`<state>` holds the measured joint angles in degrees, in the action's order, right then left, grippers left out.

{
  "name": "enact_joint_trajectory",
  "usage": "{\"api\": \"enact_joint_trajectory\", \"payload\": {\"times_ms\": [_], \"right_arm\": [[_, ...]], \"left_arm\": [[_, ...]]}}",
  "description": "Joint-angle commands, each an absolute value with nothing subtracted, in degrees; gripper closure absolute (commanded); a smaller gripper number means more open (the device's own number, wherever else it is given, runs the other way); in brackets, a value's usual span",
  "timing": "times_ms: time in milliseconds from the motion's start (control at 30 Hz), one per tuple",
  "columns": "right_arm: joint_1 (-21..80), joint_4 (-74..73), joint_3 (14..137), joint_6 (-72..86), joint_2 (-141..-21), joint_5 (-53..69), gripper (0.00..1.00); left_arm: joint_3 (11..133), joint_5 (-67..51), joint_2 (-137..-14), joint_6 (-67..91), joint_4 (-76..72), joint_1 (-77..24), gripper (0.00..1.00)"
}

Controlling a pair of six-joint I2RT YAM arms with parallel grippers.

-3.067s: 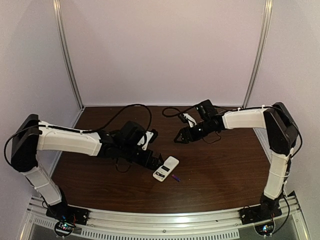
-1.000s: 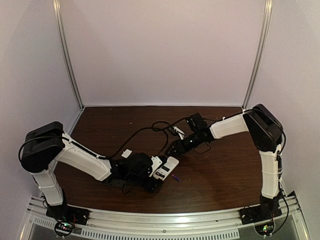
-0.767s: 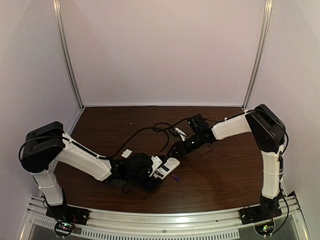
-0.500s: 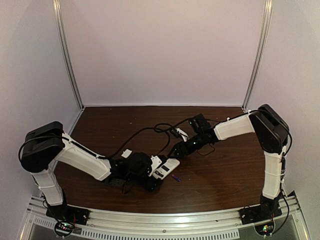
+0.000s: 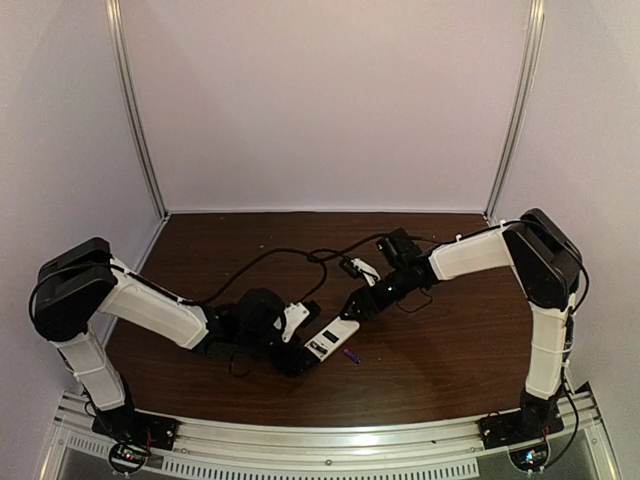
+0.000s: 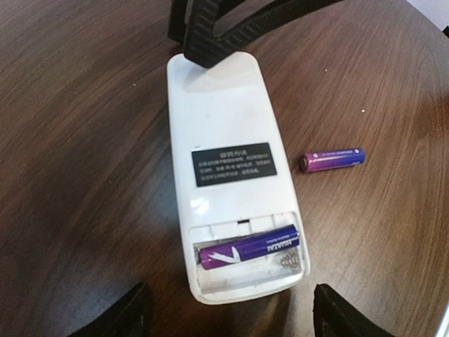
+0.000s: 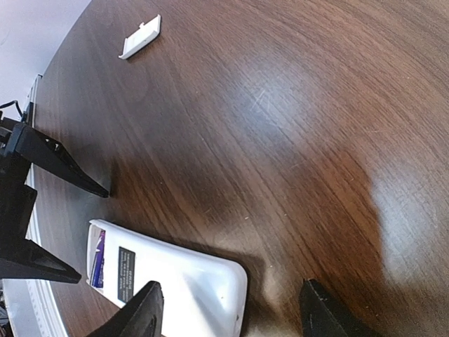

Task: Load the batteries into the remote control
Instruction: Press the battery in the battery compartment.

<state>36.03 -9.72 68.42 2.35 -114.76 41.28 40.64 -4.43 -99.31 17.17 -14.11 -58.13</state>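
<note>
The remote control (image 6: 224,119) lies back up on the table, its battery bay uncovered at the near end. One purple battery (image 6: 249,248) sits in the bay's far slot, and the near slot shows bare white plastic. The other battery (image 6: 333,159) lies loose on the wood to the remote's right (image 5: 351,356). My left gripper (image 6: 230,316) is open just short of the bay end, a finger on each side and nothing between them. My right gripper (image 7: 231,309) is open at the remote's (image 7: 175,284) far end, one finger over its corner.
A small loose white cover (image 7: 140,37) lies apart on the dark wood table (image 5: 440,340). Black cables (image 5: 300,255) loop across the middle behind the grippers. White walls and metal posts close in the back and sides.
My left gripper has drawn back from the remote, leaving its whole length showing on the table. The right gripper has edged down onto the remote's far end.
</note>
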Motion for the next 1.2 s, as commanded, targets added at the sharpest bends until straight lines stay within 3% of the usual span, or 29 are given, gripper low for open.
{"api": "enact_joint_trajectory", "payload": {"times_ms": [0, 367, 1167], "right_arm": [[37.18, -14.31, 67.94, 0.85, -114.38, 37.85, 0.33], [38.39, -16.23, 68.42, -1.62, -115.13, 34.78, 0.34], [39.29, -17.87, 69.08, -2.81, -116.22, 32.74, 0.36]], "left_arm": [[41.83, -10.32, -99.32, 20.6, -16.77, -55.69, 0.2], [46.63, -12.2, -102.17, 19.56, -14.0, -54.87, 0.2], [48.89, -12.32, -105.57, 18.98, -12.73, -54.88, 0.34]]}}
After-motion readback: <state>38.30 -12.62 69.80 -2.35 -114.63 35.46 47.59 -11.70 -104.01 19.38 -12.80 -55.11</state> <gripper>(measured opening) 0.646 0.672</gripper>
